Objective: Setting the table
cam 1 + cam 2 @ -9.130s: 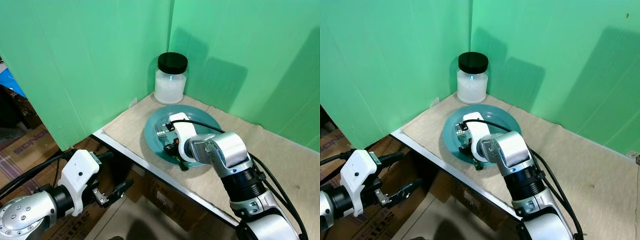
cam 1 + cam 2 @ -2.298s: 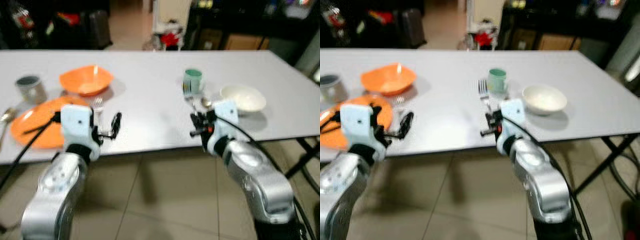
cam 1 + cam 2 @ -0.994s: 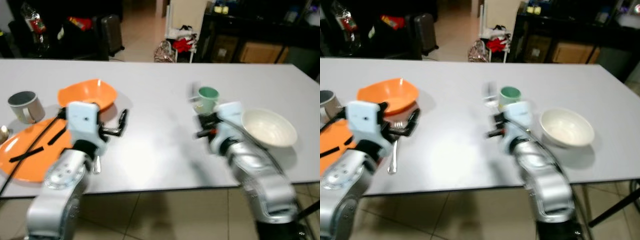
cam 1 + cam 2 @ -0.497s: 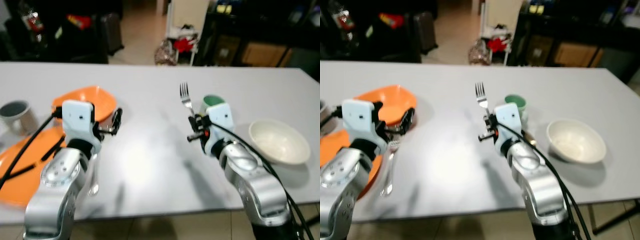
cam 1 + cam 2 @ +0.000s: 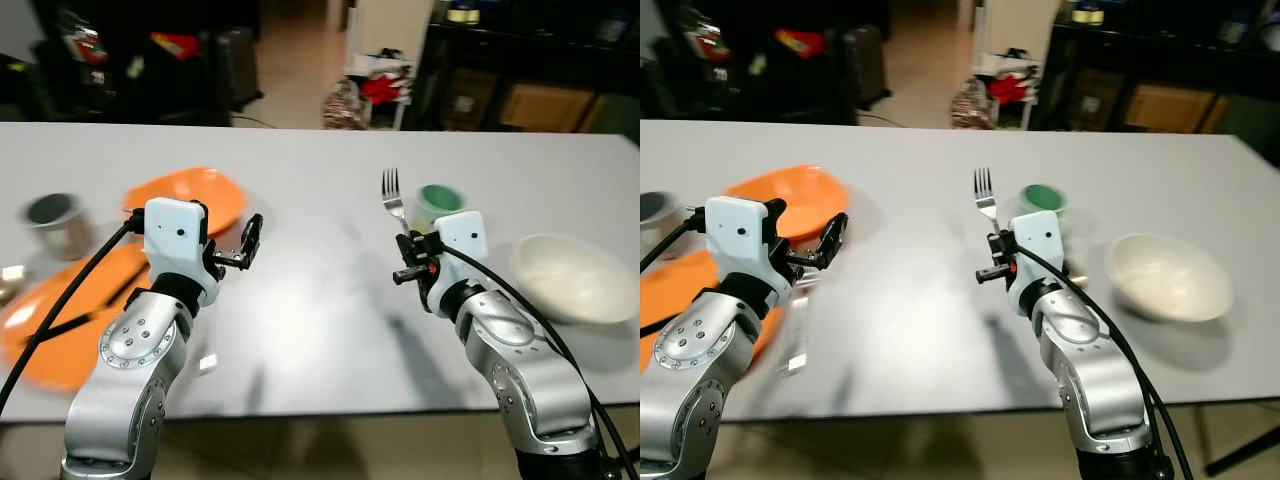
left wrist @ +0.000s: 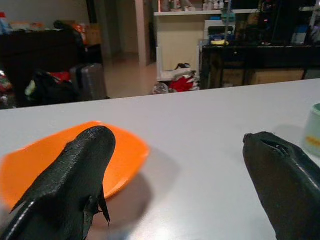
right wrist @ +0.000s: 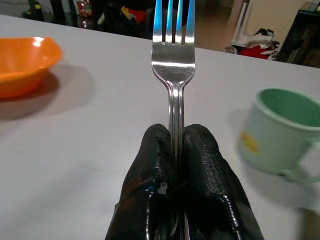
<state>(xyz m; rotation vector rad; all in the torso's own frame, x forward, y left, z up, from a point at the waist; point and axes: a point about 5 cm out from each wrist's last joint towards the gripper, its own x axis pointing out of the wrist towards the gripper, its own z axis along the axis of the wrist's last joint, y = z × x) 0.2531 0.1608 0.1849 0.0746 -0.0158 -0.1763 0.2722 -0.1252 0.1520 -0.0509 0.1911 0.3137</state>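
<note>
Fork (image 7: pixel 173 65) pinched about level in right gripper (image 7: pixel 176 150); lower it flat beside green mug (image 5: pixel 437 203). Left gripper (image 6: pixel 180 175) spread, empty.

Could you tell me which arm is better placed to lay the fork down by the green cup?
The right. Its gripper is already shut on the fork, beside the green cup; the left gripper is open by the orange bowl.

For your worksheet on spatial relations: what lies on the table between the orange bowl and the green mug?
Nothing rests there: between the orange bowl and the green mug the table is bare, as the left eye view shows.
</note>
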